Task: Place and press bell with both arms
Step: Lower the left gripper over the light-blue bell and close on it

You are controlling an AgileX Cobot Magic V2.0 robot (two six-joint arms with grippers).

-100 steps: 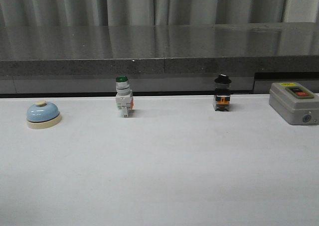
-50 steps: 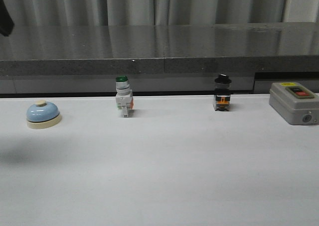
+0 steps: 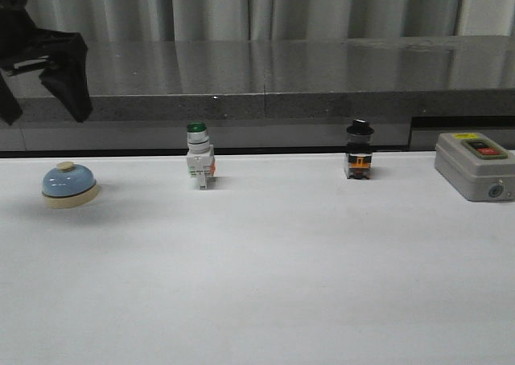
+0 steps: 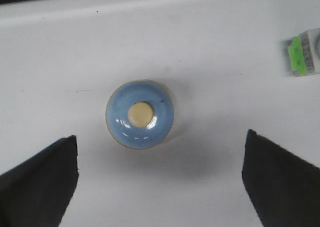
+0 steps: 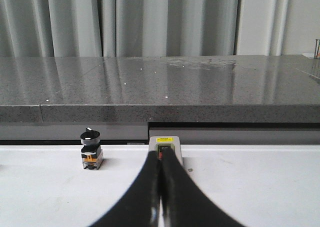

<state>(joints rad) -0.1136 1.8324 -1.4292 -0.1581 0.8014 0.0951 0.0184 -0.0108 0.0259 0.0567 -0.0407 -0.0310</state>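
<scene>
The light-blue bell [image 3: 69, 186] with its cream base and knob stands on the white table at the far left. My left gripper [image 3: 44, 117] hangs open above it, well clear of it. In the left wrist view the bell [image 4: 140, 115] is seen from above, lying ahead of the gap of the left gripper [image 4: 160, 137], with the dark fingers [image 4: 40, 182] wide apart and touching nothing. My right gripper [image 5: 160, 156] is shut and empty, well above the table on the right. It is out of the front view.
A green-capped white switch [image 3: 199, 157] stands right of the bell and shows at the edge of the left wrist view [image 4: 305, 57]. A black-capped switch [image 3: 359, 152] and a grey box with a red button [image 3: 476, 166] stand further right. A dark counter ledge [image 3: 265, 92] runs behind the table.
My left gripper has come into the front view from the upper left and moved down and right, over the bell. The bell and the switches have not moved.
</scene>
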